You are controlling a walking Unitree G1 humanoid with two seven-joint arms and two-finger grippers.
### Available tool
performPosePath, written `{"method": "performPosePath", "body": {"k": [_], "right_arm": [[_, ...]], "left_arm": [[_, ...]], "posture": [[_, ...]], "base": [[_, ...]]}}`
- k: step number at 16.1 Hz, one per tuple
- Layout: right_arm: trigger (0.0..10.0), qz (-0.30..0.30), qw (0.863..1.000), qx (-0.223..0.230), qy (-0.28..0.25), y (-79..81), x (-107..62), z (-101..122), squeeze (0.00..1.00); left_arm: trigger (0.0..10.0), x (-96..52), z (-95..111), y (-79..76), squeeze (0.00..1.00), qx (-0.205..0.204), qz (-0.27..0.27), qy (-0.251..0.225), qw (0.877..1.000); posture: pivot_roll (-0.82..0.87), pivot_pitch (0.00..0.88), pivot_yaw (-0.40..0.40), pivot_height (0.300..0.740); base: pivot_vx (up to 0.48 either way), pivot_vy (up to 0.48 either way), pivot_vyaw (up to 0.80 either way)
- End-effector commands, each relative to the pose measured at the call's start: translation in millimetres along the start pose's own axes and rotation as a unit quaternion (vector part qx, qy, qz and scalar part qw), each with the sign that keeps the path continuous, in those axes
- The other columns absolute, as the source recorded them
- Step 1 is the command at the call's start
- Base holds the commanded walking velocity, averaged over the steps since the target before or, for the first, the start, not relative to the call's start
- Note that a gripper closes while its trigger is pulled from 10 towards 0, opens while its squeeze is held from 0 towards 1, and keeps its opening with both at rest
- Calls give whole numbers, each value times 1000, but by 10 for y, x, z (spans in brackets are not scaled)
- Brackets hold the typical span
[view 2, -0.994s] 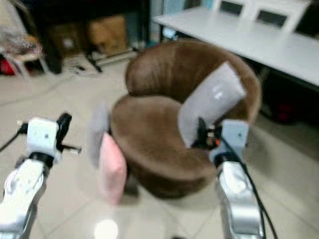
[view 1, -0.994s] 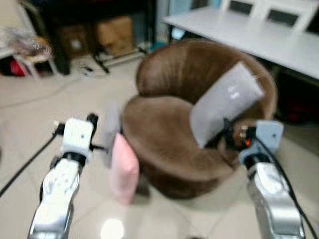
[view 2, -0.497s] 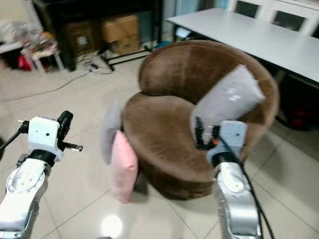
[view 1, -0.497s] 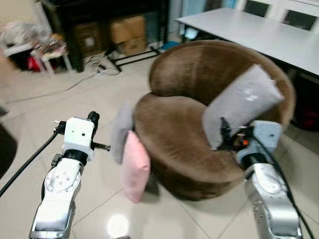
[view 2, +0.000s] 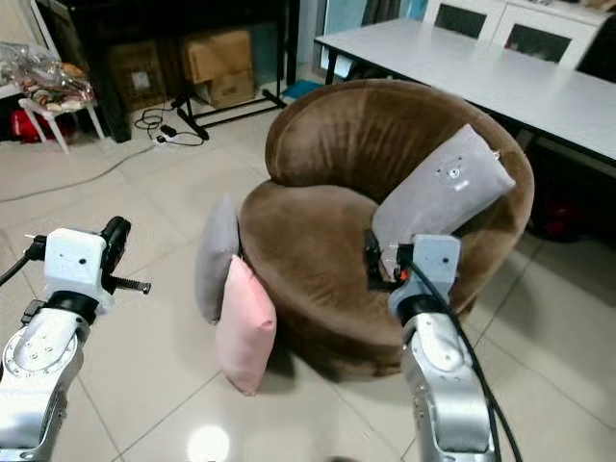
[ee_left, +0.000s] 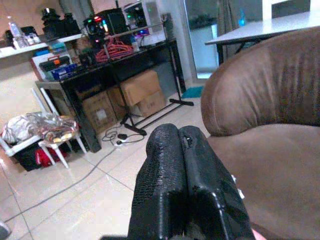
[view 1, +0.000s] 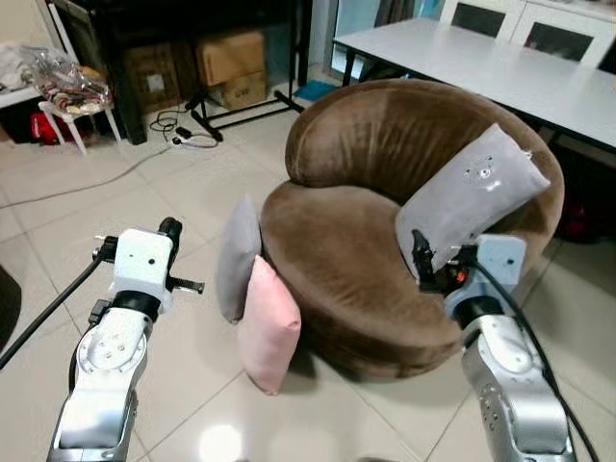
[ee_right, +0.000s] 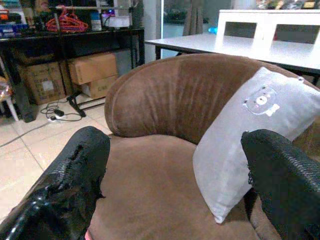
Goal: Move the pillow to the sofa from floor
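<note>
Room was evenly lit, head views sharp. Overhead lamp left round white glare on glossy beige floor tiles [view 1: 219,443]. Soft shadow lay under round brown velvet armchair [view 1: 385,289]. Wrist views were softer; near black fingers [ee_left: 185,190] blurred, background shelves dim.

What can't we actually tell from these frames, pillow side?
- Grey floor pillow: lower part hidden behind the pink pillow in the eye views, so its contact with the floor is unseen.
- Grey pillow on the sofa: lower corner covered by the right gripper.
- Sofa base, right side: blocked by the right arm.
- Emblem on the sofa pillow: too small to read.
</note>
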State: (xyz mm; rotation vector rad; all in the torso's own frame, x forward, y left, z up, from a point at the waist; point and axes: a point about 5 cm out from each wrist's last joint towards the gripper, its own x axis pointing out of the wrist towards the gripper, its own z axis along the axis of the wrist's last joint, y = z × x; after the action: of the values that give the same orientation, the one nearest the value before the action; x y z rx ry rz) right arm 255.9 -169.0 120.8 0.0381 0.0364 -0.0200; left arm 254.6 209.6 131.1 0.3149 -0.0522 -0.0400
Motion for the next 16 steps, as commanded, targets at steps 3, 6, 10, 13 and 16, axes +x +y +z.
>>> {"method": "performPosePath", "body": {"k": [3,6,10,13,16], "right_arm": [[10000,7,1000,-1,-20,-45,-53,10,1000],[10000,-5,1000,-14,-7,-75,-60,-21,1000],[10000,9,1000,-29,5,-21,-44,-37,1000],[10000,2,999,-28,-18,-9,-25,-19,1000],[10000,0,1000,-19,-20,-9,-17,6,1000]], "left_arm": [[10000,8,1,-45,0,-9,-6,-3,1000],[10000,19,25,-53,0,-21,0,-8,1000],[10000,32,15,-57,0,-20,-3,-5,1000],[10000,20,15,-37,0,-25,0,-4,1000],[10000,22,8,-27,678,-36,1,0,999]], "posture": [[-78,0,-9,740],[-79,0,-8,740],[-79,0,-7,740],[-73,0,-12,740],[-72,0,-12,740]], "base": [[0,267,0],[0,0,0],[0,0,400],[256,0,775],[270,0,388]]}}
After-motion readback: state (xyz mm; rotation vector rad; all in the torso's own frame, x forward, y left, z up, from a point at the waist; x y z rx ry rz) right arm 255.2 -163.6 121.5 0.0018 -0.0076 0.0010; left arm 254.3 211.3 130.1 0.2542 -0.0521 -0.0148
